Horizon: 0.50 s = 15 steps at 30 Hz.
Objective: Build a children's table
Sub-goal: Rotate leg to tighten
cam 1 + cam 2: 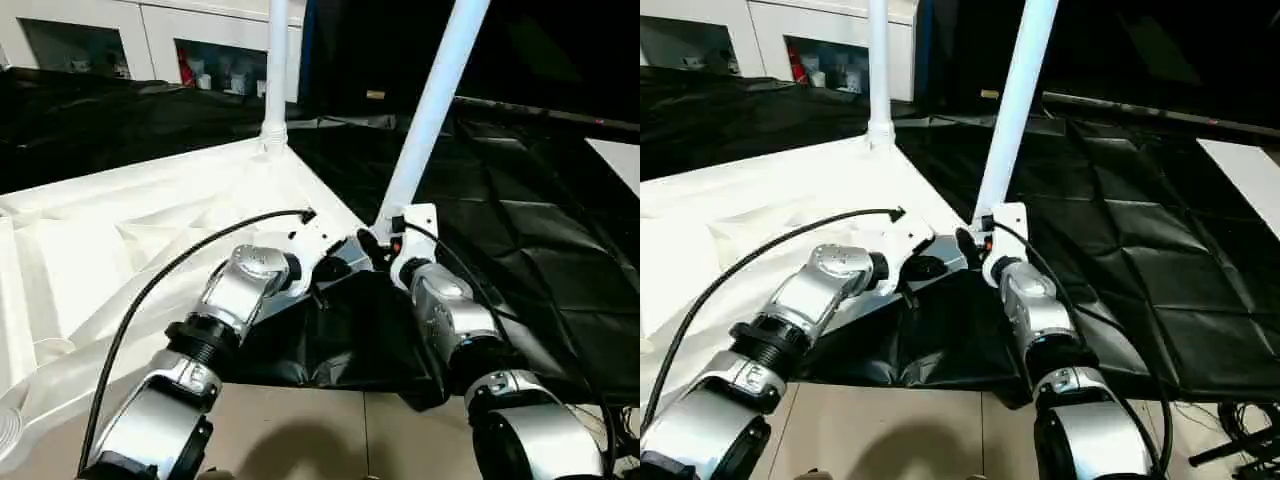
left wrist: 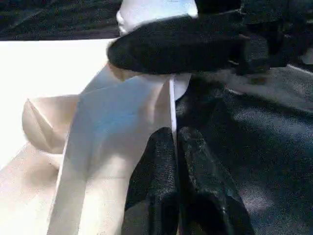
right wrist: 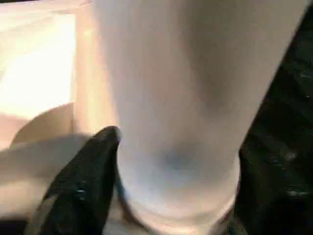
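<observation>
— Where's the near leg [image 1: 430,110]?
— Centre frame, leaning right from the tabletop [image 1: 120,250] corner; right tool [image 1: 378,248] round its base.
— Left tool [image 2: 178,176]?
— Fingers together, at the tabletop's edge.

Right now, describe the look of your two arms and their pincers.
Both forearms are silver metal with black ringed joints: left arm, right arm. A black cable arcs over the left arm to a white wrist bracket; another trails along the right. Each pincer has two black fingers: left pincer, right pincer.
</observation>
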Available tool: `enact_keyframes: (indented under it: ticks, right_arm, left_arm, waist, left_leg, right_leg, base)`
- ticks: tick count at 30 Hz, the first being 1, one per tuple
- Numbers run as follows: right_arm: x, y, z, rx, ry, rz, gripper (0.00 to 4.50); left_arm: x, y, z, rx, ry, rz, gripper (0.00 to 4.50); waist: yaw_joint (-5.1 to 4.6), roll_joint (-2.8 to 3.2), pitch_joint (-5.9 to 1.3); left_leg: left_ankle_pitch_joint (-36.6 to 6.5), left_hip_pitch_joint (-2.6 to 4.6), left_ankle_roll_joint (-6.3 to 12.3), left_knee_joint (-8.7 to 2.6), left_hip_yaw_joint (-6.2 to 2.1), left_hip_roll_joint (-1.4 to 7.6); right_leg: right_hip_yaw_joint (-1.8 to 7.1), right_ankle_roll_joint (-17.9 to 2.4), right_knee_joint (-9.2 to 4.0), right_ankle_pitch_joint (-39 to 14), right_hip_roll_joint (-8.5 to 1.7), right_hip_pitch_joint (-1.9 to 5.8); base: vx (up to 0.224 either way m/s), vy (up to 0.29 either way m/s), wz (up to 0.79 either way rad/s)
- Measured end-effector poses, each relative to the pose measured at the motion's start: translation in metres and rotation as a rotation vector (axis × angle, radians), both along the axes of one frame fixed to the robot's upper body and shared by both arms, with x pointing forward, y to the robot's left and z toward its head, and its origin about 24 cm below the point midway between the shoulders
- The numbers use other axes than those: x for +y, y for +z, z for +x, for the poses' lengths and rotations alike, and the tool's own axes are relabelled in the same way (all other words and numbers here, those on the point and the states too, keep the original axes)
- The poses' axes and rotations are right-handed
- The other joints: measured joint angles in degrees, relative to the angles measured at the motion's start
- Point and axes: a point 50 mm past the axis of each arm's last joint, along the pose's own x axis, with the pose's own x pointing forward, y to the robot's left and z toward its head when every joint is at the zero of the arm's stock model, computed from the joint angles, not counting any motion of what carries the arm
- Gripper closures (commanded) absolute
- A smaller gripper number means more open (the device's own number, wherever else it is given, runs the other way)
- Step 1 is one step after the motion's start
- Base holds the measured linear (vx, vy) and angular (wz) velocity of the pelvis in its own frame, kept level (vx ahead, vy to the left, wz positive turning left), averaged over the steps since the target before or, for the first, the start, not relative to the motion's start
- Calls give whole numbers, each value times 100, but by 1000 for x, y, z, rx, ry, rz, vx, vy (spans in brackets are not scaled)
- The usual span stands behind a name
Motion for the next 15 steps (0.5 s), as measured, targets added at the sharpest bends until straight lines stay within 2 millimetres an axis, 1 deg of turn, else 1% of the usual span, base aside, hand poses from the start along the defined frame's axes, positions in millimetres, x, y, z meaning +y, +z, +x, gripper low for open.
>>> enact_keyframes:
  ticks: [2, 3, 5, 7, 9, 11, 12, 15]
  right_arm:
    - [-1, -1, -2, -10, 39, 3, 64]
    - [-2, 0, -2, -15, 69, -2, 57]
    - [-4, 1, -4, -22, 132, -8, 57]
    - [-13, 0, -10, -31, 249, -33, 57]
    - [-18, 2, -14, -35, 351, -39, 57]
    - [-20, 3, -16, -38, 397, -45, 57]
    - [-24, 5, -19, -45, 458, -56, 57]
    - [-21, 6, -25, -44, 561, -65, 57]
  left_arm:
    - [5, 1, 1, -4, -2, 4, 450]
    - [7, 1, 1, -4, -6, 3, 450]
    - [13, 2, 1, -1, -23, 2, 450]
    - [22, 3, -2, 4, -67, 0, 450]
    - [34, 5, -5, 7, -111, 3, 450]
    - [39, 5, -7, 15, -141, 6, 450]
    - [46, 6, -12, 39, -192, -1, 450]
    - [53, 7, -20, 71, -267, -15, 450]
  waist:
    - [-20, 0, 0]
    - [-25, 0, 0]
    - [-30, -1, 1]
    - [-22, -1, 1]
    - [-25, 0, 1]
    - [-23, -1, 1]
    - [-23, -1, 1]
    - [12, 0, 1]
  left_leg:
    - [0, -2, 0, -3, -2, 2]
    - [0, -3, -1, -5, -2, 3]
    - [0, -5, 0, -8, -2, 4]
    - [0, -9, 1, -8, -2, 4]
    - [1, -9, 2, -8, -2, 4]
    - [1, -10, 2, -7, -1, 5]
    - [1, -11, 3, -6, -1, 5]
    - [0, -12, 5, -7, 0, 6]
  right_leg:
    - [-2, 4, 1, 0, 4, -7]
    - [-2, 4, 1, 0, 6, -10]
    - [-3, 2, 1, 1, 6, -14]
    - [-2, -10, -2, 5, 6, -13]
    - [-2, -11, -2, 1, 6, -14]
    - [-2, -12, -3, 0, 6, -15]
    - [-1, -12, -5, -5, 6, -15]
    - [-1, -19, -4, -18, 6, -16]
  base:
    - [0, 0, 0]
    - [0, 0, 0]
    - [0, 0, 0]
    - [0, 0, 0]
    - [0, 0, 0]
    - [0, 0, 0]
    - [0, 0, 0]
    - [0, 0, 0]
